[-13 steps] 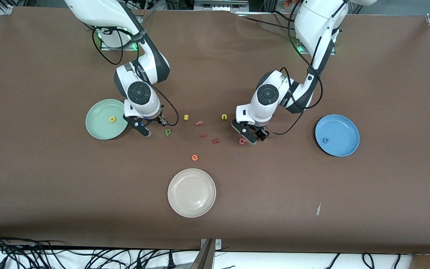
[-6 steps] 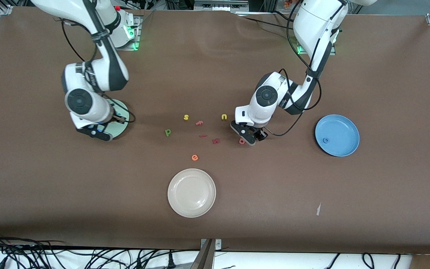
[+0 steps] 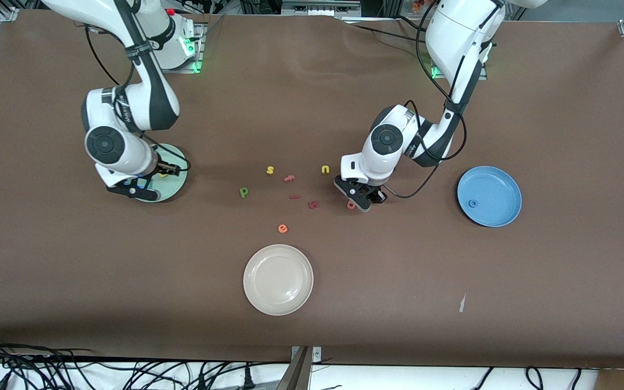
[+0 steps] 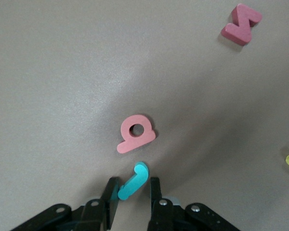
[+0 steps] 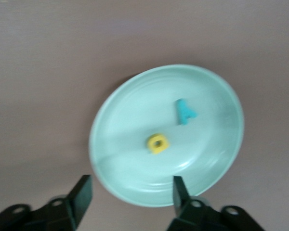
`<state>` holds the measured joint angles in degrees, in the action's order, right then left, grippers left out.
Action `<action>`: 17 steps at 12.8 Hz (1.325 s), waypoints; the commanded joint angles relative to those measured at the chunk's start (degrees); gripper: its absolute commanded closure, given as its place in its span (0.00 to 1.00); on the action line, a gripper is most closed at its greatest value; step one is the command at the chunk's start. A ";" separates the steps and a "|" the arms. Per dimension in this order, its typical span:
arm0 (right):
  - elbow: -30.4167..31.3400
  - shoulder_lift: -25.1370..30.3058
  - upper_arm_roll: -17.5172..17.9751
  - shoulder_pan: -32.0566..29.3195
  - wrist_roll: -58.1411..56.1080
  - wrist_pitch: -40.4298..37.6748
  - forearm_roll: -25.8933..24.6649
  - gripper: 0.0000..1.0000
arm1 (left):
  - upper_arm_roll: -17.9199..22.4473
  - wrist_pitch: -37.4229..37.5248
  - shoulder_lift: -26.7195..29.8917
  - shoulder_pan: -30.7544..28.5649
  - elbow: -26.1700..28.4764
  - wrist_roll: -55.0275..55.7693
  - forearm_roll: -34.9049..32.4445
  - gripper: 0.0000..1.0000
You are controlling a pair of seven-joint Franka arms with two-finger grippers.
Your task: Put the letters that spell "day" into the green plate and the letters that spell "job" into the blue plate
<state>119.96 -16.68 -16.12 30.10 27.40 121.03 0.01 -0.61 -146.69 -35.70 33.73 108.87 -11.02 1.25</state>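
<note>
My left gripper (image 3: 358,199) is low over the table middle, its fingers (image 4: 111,188) set narrowly on either side of the thin teal "j" (image 4: 135,179). One finger touches the "j"; a sliver of gap shows at the other. The salmon "b" (image 4: 136,134) lies just past it (image 3: 351,205). My right gripper (image 5: 131,192) hangs open and empty over the rim of the green plate (image 5: 130,110). A yellow letter (image 5: 157,143) and the teal "y" (image 5: 184,111) lie in that plate. The green letter (image 3: 244,192) lies on the table. The blue plate (image 3: 499,187) holds the blue "o" (image 3: 472,203).
A cream-white plate (image 3: 278,279) sits nearer the front camera. Loose on the table are a yellow "s" (image 3: 270,170), a yellow "u" (image 3: 325,169), an orange "e" (image 3: 283,228) and dark red letters (image 3: 313,205).
My right arm swung from beside the green letter to over the green plate and opened; the teal "y" now lies in the plate. My left fingers narrowed around the "j".
</note>
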 commanded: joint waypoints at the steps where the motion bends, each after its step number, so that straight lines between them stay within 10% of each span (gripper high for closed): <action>1: -4.27 -2.55 3.71 0.66 7.74 0.35 4.27 0.00 | 0.44 -0.08 -0.77 0.54 -0.85 -0.41 -1.34 0.89; 6: -15.36 -11.26 7.33 1.45 7.15 2.28 7.02 0.00 | 0.61 0.09 0.45 0.19 -0.76 -0.14 -1.34 1.00; 17: -13.61 -18.04 12.52 4.44 2.93 16.61 6.05 0.24 | 1.40 14.49 12.85 -22.81 5.39 -13.29 -1.42 1.00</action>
<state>106.30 -34.19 -3.56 34.60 31.55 137.24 6.31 1.15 -133.90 -24.92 15.00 111.67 -19.53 1.24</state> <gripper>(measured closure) 0.238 0.890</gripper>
